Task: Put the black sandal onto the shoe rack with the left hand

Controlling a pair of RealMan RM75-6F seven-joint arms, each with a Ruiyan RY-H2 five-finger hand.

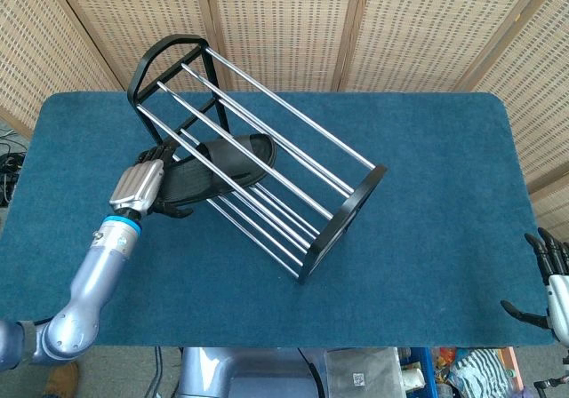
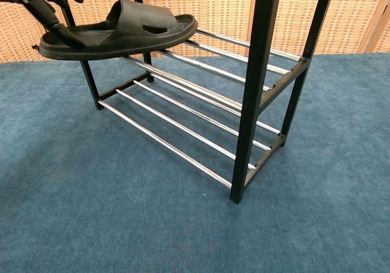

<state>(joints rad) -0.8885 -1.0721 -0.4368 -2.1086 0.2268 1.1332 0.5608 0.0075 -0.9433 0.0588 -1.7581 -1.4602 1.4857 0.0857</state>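
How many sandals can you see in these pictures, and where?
1. The black sandal lies on the middle shelf of the shoe rack, heel overhanging the rods by the left hand. None other shows.

Shoe rack [image 1: 258,140]: stands on the table [image 1: 427,202], left of its middle.
Sandal [image 2: 119,32]: on the rack's middle rails at the left end, heel overhanging.
Left hand [image 1: 142,183]: at the sandal's heel.
Right hand [image 1: 551,282]: beyond the table's near right corner.
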